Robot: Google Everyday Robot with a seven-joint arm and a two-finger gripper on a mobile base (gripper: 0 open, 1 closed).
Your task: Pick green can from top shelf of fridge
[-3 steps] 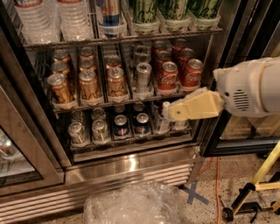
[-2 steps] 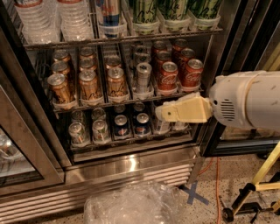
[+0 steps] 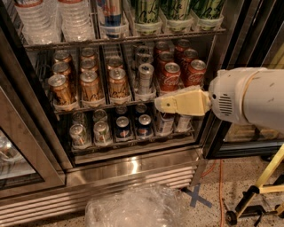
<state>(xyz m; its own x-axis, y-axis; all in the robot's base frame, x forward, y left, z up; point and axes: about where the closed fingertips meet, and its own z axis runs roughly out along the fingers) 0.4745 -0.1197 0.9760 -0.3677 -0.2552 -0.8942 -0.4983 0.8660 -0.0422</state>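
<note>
The fridge point(image 3: 133, 167) stands open in front of me. Its top shelf point(image 3: 124, 40) runs across the top of the view. Three green cans point(image 3: 146, 11) stand in clear trays at the right end of that shelf, with their tops cut off by the frame. My gripper point(image 3: 159, 104), cream-coloured on a white arm point(image 3: 248, 99), comes in from the right and points left. It hangs in front of the lower shelves, well below the green cans, and holds nothing that I can see.
Water bottles point(image 3: 44, 17) and a blue-and-silver can point(image 3: 111, 11) share the top shelf. Red cola cans point(image 3: 171, 73) and brown cans point(image 3: 88, 82) fill the middle shelf. A crumpled clear plastic bag point(image 3: 133, 206) lies on the floor. A yellow stand point(image 3: 264, 181) is at the right, and a glass door point(image 3: 17, 155) at the left.
My gripper and arm have moved a little left, further across the front of the lower shelves. The cans have not moved.
</note>
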